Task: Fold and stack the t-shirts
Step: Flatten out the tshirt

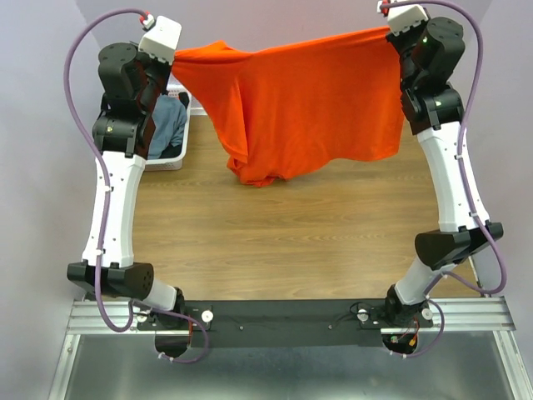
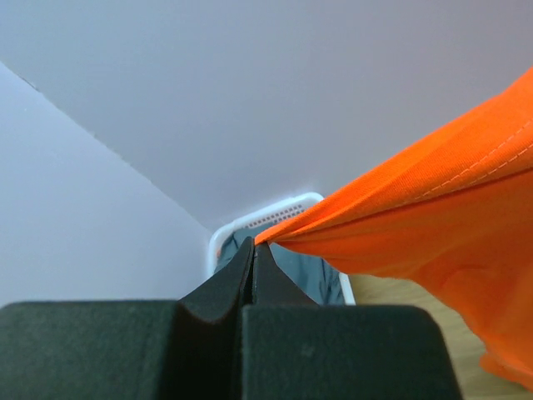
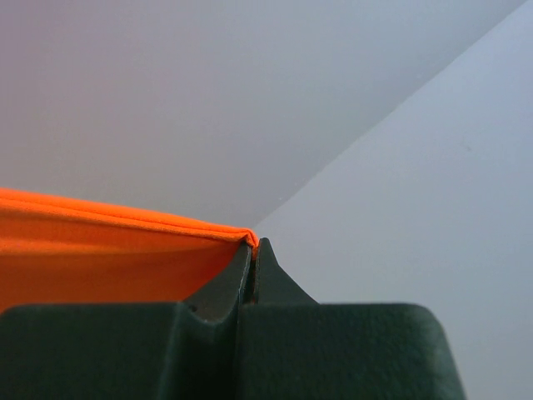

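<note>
The orange t-shirt (image 1: 308, 108) is hanging over the far half of the wooden worktop (image 1: 291, 250). It is stretched like a curtain between the two raised arms, and its lowest bunched corner is drooping down to the wood; whether it is touching cannot be told.

The left hand (image 2: 252, 247) is pinching one top corner, its fingers fully closed on a thin fold of orange cloth. The right hand (image 3: 254, 243) is doing the same at the opposite top corner, clamped tight on the hem.

By my reading, the spreading step is in hand: the shirt is being held up by one edge so it can be laid flat before folding. The next move is likely calling for both arms to lower together, keeping the edge taut and dragging the drooping part out smooth.

Farther back on the left, the white basket (image 1: 188, 125) is sitting at the worktop's far corner. The dark grey-blue t-shirt (image 1: 169, 125) is lying crumpled inside it, waiting its turn.
</note>
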